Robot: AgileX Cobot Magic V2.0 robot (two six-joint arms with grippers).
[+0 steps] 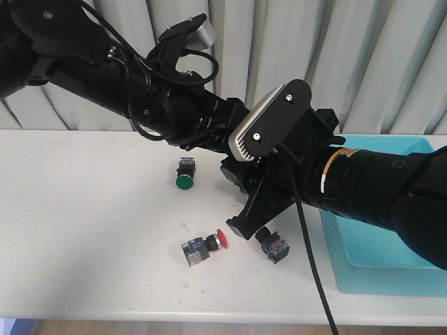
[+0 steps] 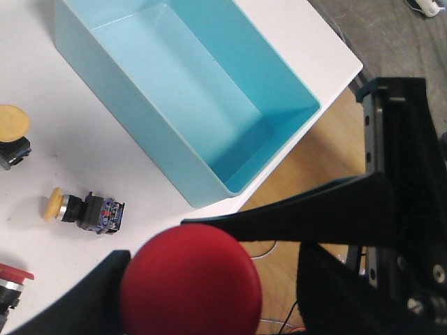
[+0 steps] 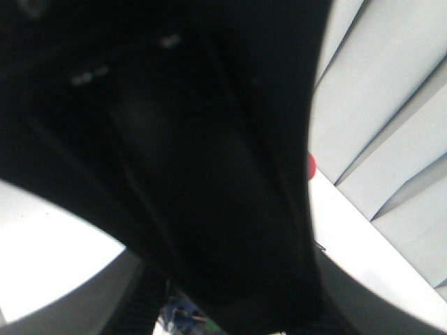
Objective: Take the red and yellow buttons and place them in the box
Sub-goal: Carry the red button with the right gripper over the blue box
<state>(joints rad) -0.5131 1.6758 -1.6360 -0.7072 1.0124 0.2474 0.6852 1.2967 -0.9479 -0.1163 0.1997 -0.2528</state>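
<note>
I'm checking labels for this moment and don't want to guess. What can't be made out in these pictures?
- Right wrist view: a blurred black arm close to the lens blocks nearly everything.
- Front view: the left gripper and the red round-capped plastic push-button it clamps are hidden behind the right arm's white-faced wrist camera.
- Front view: the right gripper covers the cap of a black-bodied switch; its jaw state is unreadable.
- Left wrist view: a second red-capped switch is cut off by the edge.

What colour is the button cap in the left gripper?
Red; the button cap between the left gripper fingers shows best in the left wrist view.
</note>
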